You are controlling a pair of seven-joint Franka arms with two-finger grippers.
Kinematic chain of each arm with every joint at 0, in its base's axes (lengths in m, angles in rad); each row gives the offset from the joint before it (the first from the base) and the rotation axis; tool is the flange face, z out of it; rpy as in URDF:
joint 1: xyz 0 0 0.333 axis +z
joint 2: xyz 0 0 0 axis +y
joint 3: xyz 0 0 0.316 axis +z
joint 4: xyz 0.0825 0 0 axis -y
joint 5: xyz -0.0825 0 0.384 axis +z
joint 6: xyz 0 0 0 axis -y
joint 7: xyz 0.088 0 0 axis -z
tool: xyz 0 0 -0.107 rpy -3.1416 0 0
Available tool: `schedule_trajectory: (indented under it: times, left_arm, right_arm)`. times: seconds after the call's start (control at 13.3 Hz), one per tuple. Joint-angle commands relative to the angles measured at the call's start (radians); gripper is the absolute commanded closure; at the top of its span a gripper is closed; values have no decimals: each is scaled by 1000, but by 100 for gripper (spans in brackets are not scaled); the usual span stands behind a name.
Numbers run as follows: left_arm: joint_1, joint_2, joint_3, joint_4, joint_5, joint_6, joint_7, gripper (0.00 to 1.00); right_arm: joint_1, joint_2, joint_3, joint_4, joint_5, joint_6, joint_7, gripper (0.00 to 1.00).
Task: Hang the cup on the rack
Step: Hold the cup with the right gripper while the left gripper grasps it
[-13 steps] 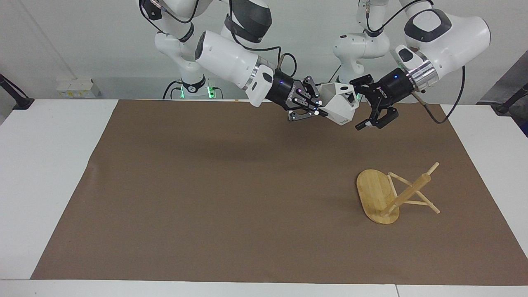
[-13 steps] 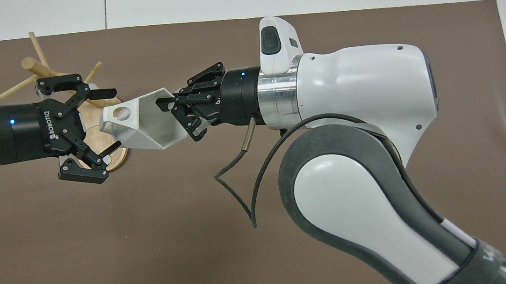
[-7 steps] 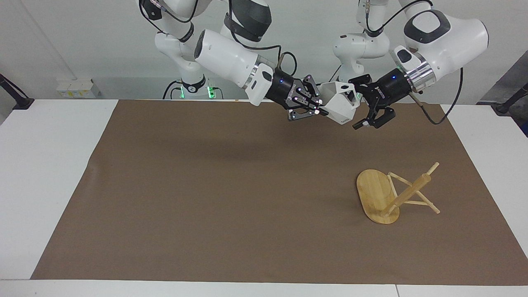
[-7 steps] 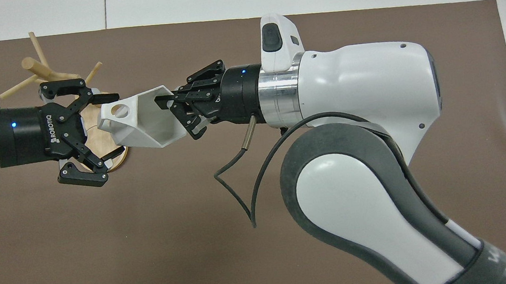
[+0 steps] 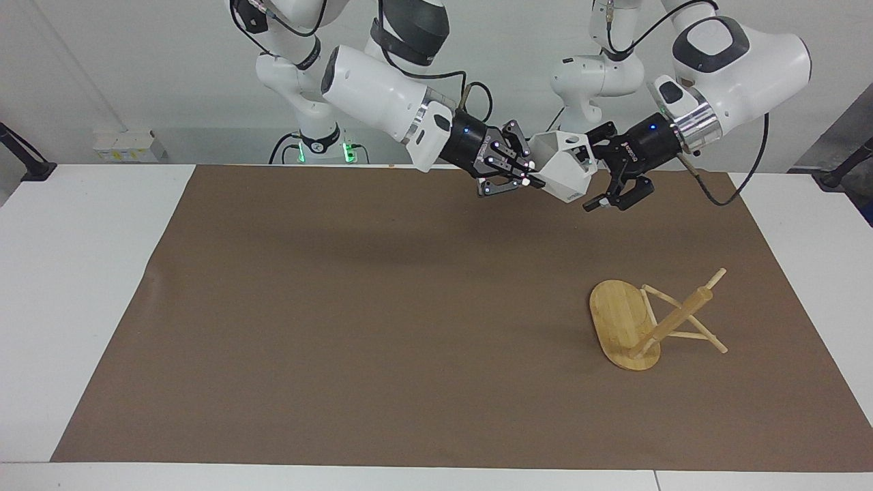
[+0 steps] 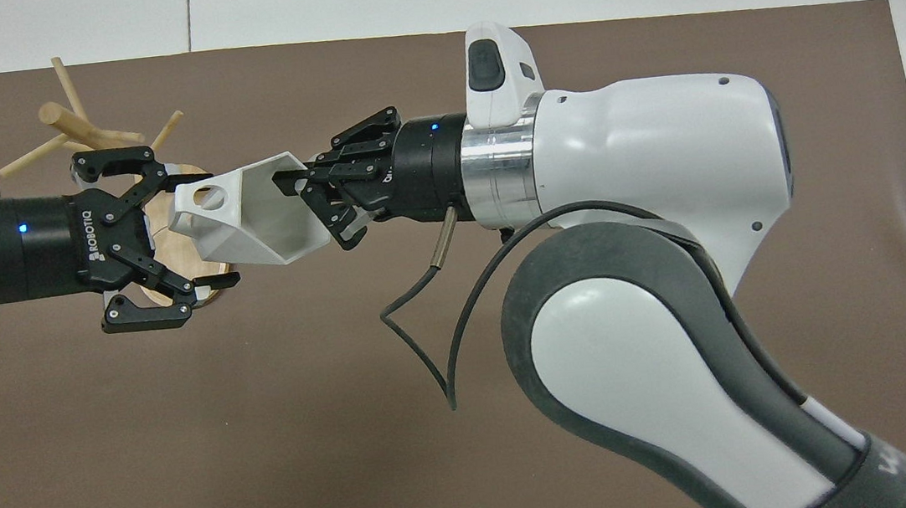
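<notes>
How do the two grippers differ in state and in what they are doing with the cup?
The right gripper is shut on the cup, pinching its rim; the left gripper is open, its fingers either side of the cup's handle end, gripping nothing. Both are raised above the brown mat, meeting at the cup.

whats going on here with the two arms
A handover in mid-air. The right claw is shut on the rim of the white cup, held over the brown mat. The left claw is open, its fingers either side of the cup's handle end. The wooden rack stands upright toward the left arm's end of the table.
</notes>
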Motion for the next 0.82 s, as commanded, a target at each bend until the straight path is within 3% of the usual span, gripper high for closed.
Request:
schedule_trajectory:
  times: [0.0,0.6,0.67,0.75]
  left_arm:
    - [-3,-22,-1,-23,-43,-2,24,0]
    - [-35,-27,-3,-35,-60,30,27,0]
    - [-37,-27,-3,-32,-60,31,38,38]
    - [-44,-37,-3,-54,-84,39,36,99]
  right_arm:
    - [-11,3,13,13,-4,-13,29,100]
    - [-14,0,13,13,-4,-13,51,100]
    - [-14,0,13,13,-4,-13,51,100]
    - [-15,0,13,13,-4,-13,51,100]
